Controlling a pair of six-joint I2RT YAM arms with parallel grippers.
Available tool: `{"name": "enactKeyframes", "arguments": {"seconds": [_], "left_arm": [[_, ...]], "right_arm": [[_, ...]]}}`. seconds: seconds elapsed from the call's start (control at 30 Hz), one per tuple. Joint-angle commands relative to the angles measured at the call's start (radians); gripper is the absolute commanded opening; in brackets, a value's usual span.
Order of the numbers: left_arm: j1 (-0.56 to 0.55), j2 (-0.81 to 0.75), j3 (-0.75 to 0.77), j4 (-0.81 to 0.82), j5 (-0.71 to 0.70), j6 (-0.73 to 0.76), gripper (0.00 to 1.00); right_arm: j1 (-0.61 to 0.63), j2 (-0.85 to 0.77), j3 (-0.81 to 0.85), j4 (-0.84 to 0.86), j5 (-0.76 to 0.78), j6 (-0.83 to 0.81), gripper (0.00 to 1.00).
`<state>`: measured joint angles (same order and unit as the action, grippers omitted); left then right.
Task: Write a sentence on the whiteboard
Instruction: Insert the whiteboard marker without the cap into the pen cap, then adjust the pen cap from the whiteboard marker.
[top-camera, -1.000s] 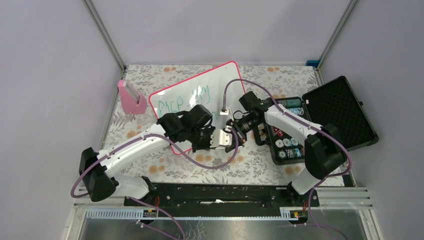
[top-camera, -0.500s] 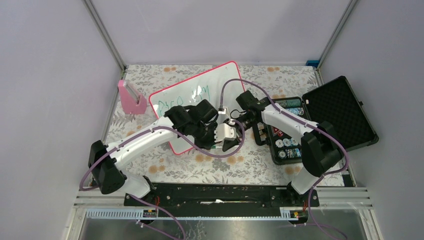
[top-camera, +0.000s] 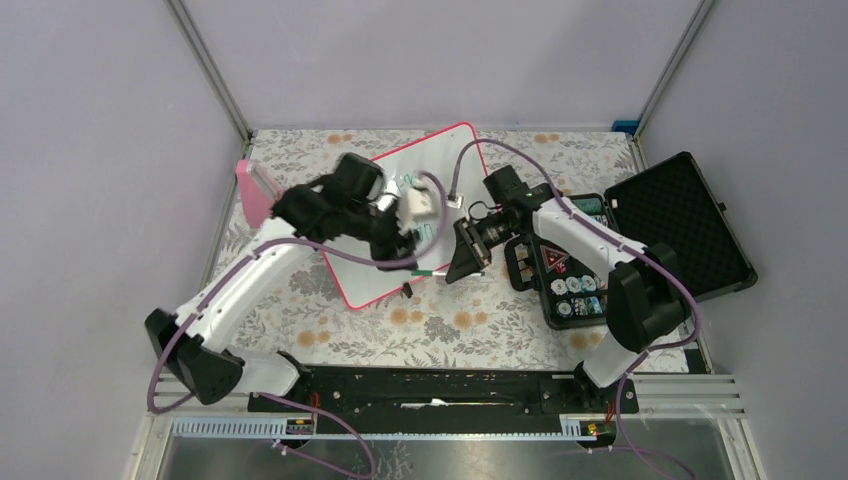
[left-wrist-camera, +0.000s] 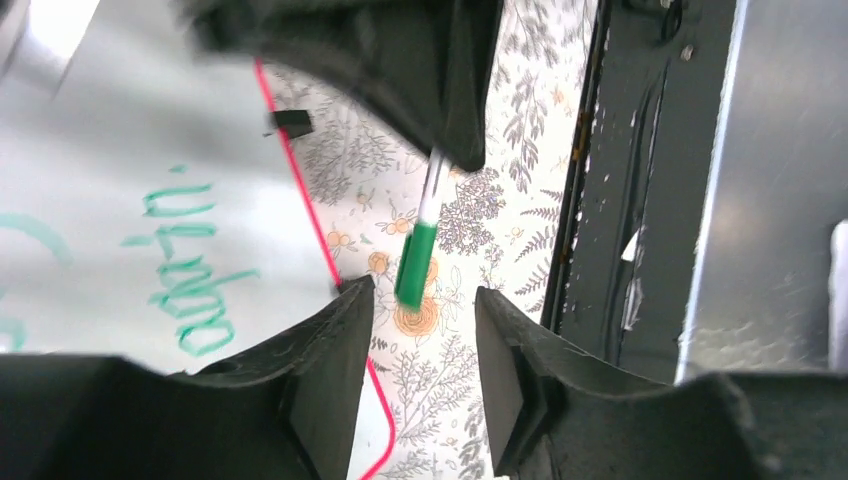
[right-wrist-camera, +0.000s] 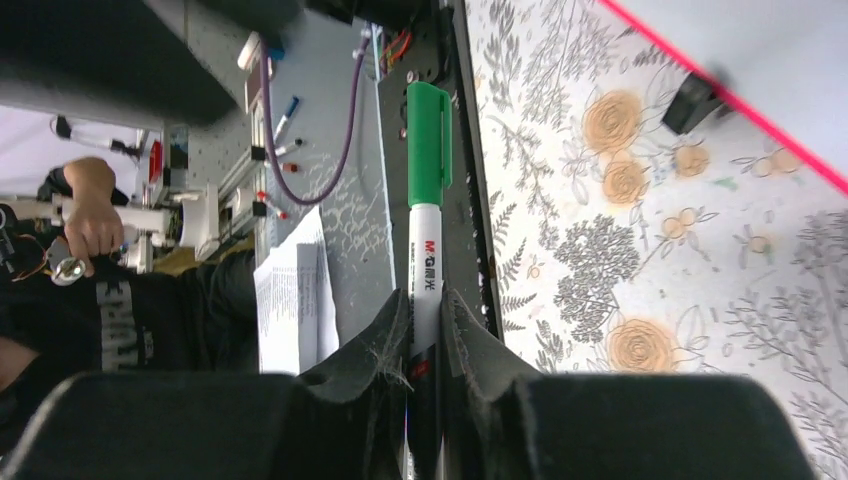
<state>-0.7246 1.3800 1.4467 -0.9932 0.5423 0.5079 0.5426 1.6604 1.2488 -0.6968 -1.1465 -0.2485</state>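
Just off whiteboard (right-wrist-camera: 760, 50) edge, R fingers (right-wrist-camera: 380, 340) clamp marker (right-wrist-camera: 428, 160); L fingers (left-wrist-camera: 335, 350) apart, empty, above it.

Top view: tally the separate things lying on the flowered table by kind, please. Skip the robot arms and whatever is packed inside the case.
whiteboard: 1
black case: 1
pink stand: 1
Total: 3
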Motion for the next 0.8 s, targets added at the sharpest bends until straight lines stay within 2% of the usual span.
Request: {"name": "enactKeyframes", "arguments": {"seconds": [0.0, 0.1, 0.2, 0.27, 0.37, 0.43, 0.53, 0.6, 0.67, 0.77], "left_arm": [[0.284, -0.108, 0.027, 0.017, 0.366, -0.073, 0.48], [0.445, -0.128, -0.031, 0.104, 0.656, -0.227, 0.48], [0.476, -0.155, -0.118, 0.302, 0.781, -0.454, 0.48], [0.476, -0.198, -0.156, 0.382, 0.77, -0.486, 0.48], [0.476, -0.294, -0.222, 0.475, 0.684, -0.442, 0.51], [0.476, -0.298, -0.239, 0.492, 0.703, -0.457, 0.54], [0.46, -0.3, -0.275, 0.493, 0.662, -0.429, 0.54], [0.448, -0.307, -0.287, 0.492, 0.661, -0.41, 0.54], [0.419, -0.298, -0.287, 0.492, 0.65, -0.413, 0.55], [0.372, -0.292, -0.282, 0.491, 0.597, -0.396, 0.55]], "right_arm": [[-0.055, -0.085, 0.084, 0.01, -0.073, 0.018, 0.0], [-0.06, -0.101, 0.127, 0.016, -0.089, 0.055, 0.0], [-0.059, -0.101, 0.145, 0.087, -0.155, 0.157, 0.0], [-0.059, -0.11, 0.106, 0.21, -0.224, 0.291, 0.0], [-0.058, -0.145, -0.002, 0.521, -0.28, 0.583, 0.0], [-0.056, -0.172, -0.091, 0.804, -0.295, 0.801, 0.0], [-0.049, -0.179, -0.221, 1.351, -0.322, 1.233, 0.0], [-0.039, -0.159, -0.264, 1.608, -0.332, 1.455, 0.0], [-0.03, -0.137, -0.279, 1.741, -0.339, 1.562, 0.0], [-0.017, -0.119, -0.279, 1.809, -0.345, 1.618, 0.0]]}}
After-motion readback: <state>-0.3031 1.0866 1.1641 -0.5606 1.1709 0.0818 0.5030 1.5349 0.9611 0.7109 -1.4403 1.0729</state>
